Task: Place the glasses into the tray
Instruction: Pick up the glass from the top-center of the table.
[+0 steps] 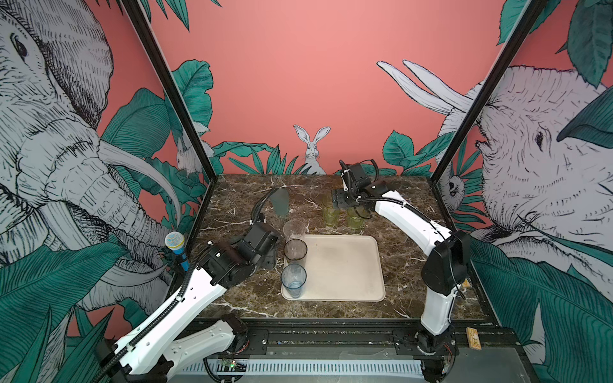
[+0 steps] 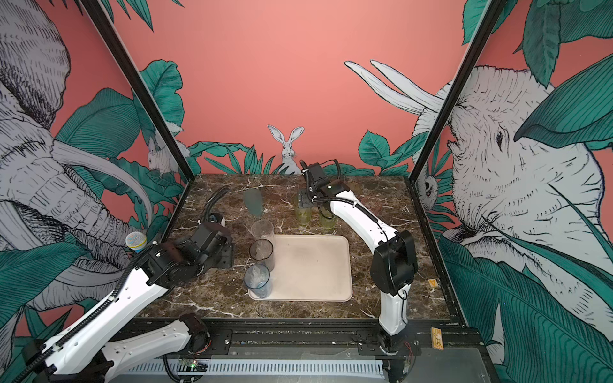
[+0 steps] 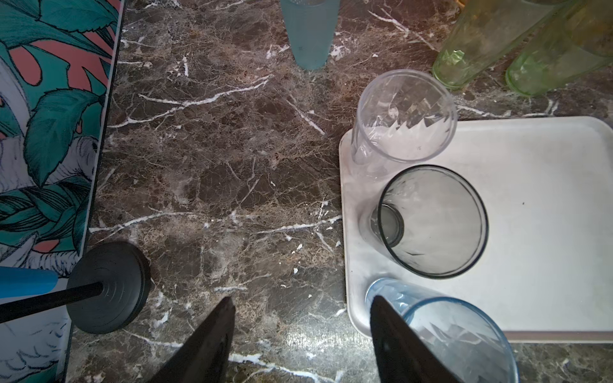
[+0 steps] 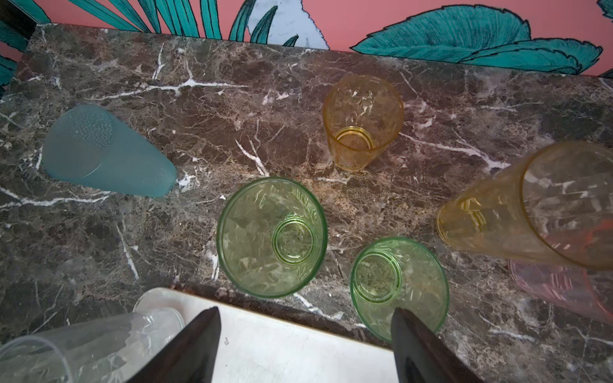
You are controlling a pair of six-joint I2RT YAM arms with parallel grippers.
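Closest to the lens in the left wrist view, the left gripper (image 3: 300, 298) stood open, with only bare marble table (image 3: 215, 165) showing between its jaws. It hung over the table just beside the tray (image 3: 547, 205), off the tray's left edge. The blue glass (image 3: 457, 335) stood just beside the tray-side finger (image 3: 394, 335), outside the gap and not gripped.

Three glasses stood upright in a row along the tray's left edge in both top views: the clear glass (image 1: 294, 228) at the far corner, the smoky grey glass (image 1: 295, 249) in the middle and the blue one at the near corner. The other six stood on the marble beyond the tray.

The right gripper (image 4: 305, 309) was also open and held nothing, hanging above the strip of table just behind the tray's far edge. In its wrist view that edge showed between the jaws. The smaller green glass (image 4: 399, 288) sat just at the tip of one finger (image 4: 418, 348), and the larger green glass (image 4: 270, 237) lay ahead of the gap, near the other finger. Farther back stood the yellow glass (image 4: 363, 122). The amber glass (image 4: 530, 205) and the pink glass (image 4: 564, 288) were close together off to one side. The frosted teal glass (image 4: 99, 149) stood alone, well apart on the opposite side.
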